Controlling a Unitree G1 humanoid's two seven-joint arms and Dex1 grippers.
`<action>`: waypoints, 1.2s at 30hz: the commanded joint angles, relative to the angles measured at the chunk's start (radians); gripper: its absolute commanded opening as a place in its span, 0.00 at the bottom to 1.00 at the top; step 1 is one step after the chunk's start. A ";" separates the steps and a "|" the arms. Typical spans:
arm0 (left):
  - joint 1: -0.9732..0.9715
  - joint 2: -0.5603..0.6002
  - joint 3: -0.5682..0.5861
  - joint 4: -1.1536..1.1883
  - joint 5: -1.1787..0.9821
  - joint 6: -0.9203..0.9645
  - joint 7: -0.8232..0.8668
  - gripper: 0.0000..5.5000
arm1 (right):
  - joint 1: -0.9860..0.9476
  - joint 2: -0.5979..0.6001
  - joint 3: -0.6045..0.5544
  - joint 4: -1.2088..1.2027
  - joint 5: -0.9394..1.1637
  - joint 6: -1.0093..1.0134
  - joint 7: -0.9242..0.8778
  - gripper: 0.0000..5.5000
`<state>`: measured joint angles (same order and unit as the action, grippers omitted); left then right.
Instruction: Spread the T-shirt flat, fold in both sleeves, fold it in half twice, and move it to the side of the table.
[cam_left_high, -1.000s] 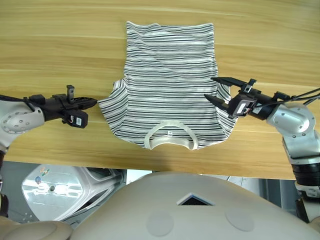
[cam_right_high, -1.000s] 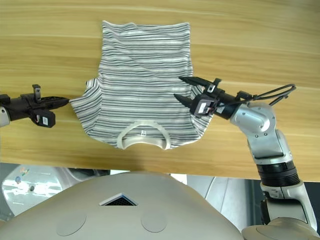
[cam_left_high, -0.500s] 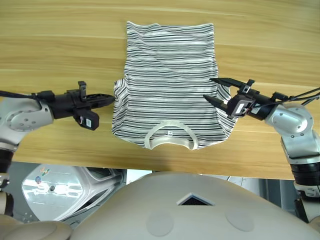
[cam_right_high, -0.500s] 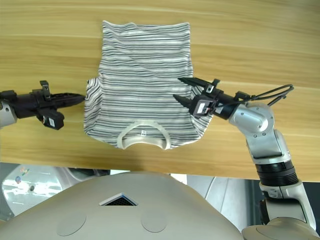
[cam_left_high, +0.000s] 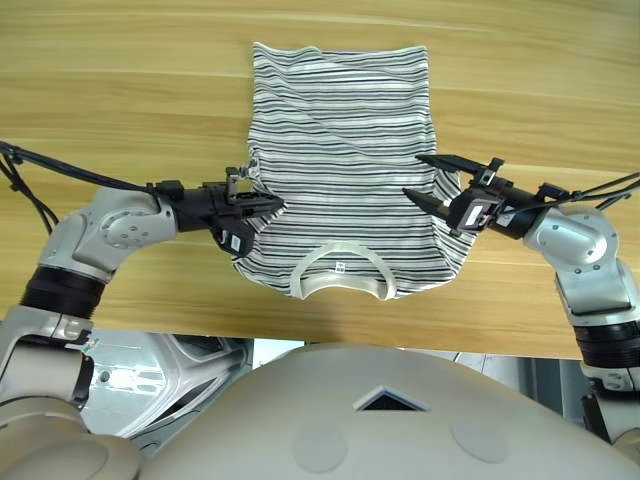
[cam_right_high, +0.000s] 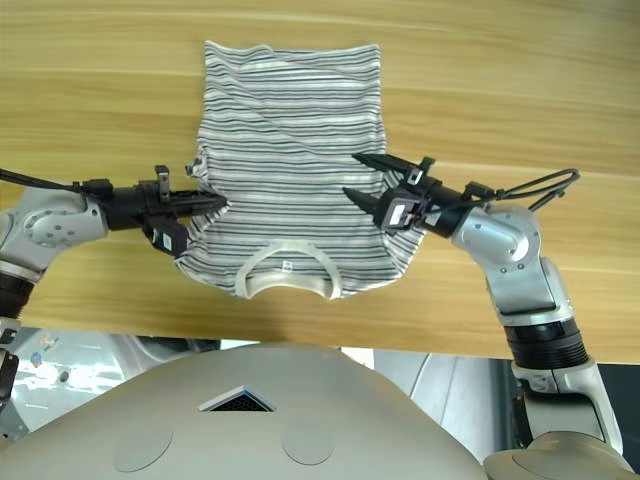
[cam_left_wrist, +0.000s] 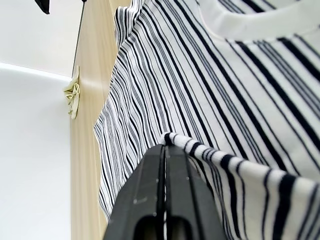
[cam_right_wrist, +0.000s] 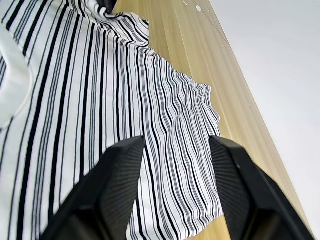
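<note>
T-shirt (cam_left_high: 340, 140): striped, lying at centre of table (cam_left_high: 120, 80), collar (cam_left_high: 340, 272) at 6 o'clock. Left gripper (cam_left_high: 275, 206): clamped tight on the left sleeve (cam_left_wrist: 240, 175), its edge held raised over the shirt body at 9 o'clock. Right gripper (cam_left_high: 412, 175): jaws wide apart, empty, poised above the right sleeve (cam_right_wrist: 180, 115) at 3 o'clock. Step judged: sleeve folds, left one under way. Next move likely: lay the left sleeve flat and let go, then close on the right sleeve and draw it inward.

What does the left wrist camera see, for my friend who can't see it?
The left gripper is shut on a fold of the black-and-white striped T-shirt. The shirt lies on a wooden table, with its white collar farther off.
</note>
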<state>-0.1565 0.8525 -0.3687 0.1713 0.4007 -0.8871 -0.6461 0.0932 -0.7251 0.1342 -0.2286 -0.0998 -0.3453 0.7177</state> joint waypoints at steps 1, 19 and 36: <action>-0.004 -0.020 -0.027 0.016 0.011 0.006 -0.016 0.00 | -0.015 0.000 -0.002 0.006 -0.004 0.004 0.001 0.44; 0.028 -0.108 -0.121 0.065 0.030 -0.003 -0.019 0.00 | -0.038 0.011 0.014 0.022 -0.006 -0.001 0.003 0.44; -0.039 -0.202 -0.106 0.133 0.002 0.104 -0.007 0.29 | -0.038 0.008 0.021 0.024 0.009 0.006 0.012 0.57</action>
<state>-0.1804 0.6419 -0.4636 0.2979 0.4011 -0.7928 -0.6340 0.0668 -0.7160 0.1577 -0.1999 -0.0990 -0.3474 0.7198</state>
